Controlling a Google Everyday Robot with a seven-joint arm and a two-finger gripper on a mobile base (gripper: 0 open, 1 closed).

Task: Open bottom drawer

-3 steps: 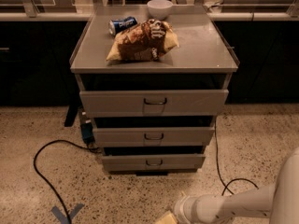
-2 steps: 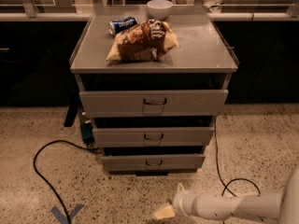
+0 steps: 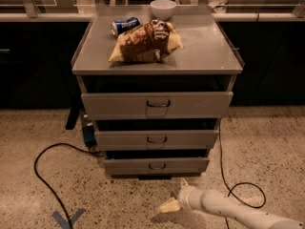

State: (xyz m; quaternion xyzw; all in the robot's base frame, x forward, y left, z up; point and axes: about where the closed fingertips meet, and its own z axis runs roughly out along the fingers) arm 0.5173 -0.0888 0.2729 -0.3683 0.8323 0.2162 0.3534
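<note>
The gripper hangs low over the floor, in front of the right half of the bottom drawer, not touching it. Its fingers are spread apart and hold nothing. The bottom drawer sits lowest in the cabinet, under two wider drawers, with its handle centred. A chip bag, can and bowl rest on top.

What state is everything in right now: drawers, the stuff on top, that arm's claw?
bottom drawer: looks shut, untouched.
middle drawer: looks shut.
top drawer: looks shut.
gripper: open, empty, low in front of the bottom drawer.
can: lying on its side.
bowl: upright.
chip bag: lying flat.
</note>
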